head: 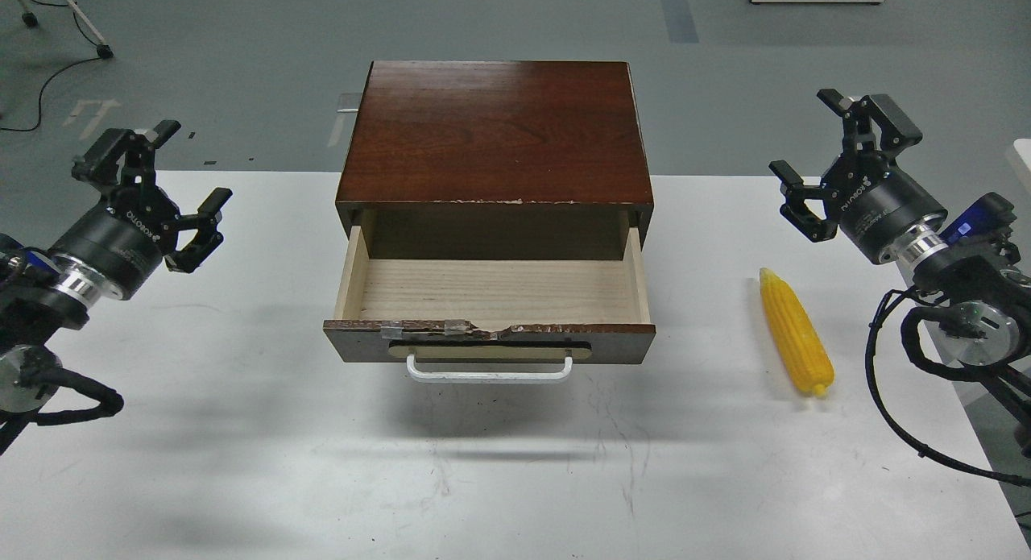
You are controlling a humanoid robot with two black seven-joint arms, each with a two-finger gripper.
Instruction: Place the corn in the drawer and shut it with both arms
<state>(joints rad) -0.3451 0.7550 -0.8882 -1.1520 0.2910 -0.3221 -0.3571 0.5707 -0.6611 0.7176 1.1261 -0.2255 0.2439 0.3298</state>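
A reddish-brown cabinet [494, 129] stands at the middle of a white table [242, 463], its drawer [491, 290] pulled out toward the near side. The drawer's pale wood floor is bare; its dark front has a chipped, taped top edge and a white bar handle [489, 373]. The corn [795, 333] lies flat on the table to the right of the drawer, well apart from it, pointed tip facing away. The left gripper [187, 191] hangs above the table's left edge, fingers spread. The right gripper [813, 153] hangs beyond the corn, fingers likewise spread, holding nothing.
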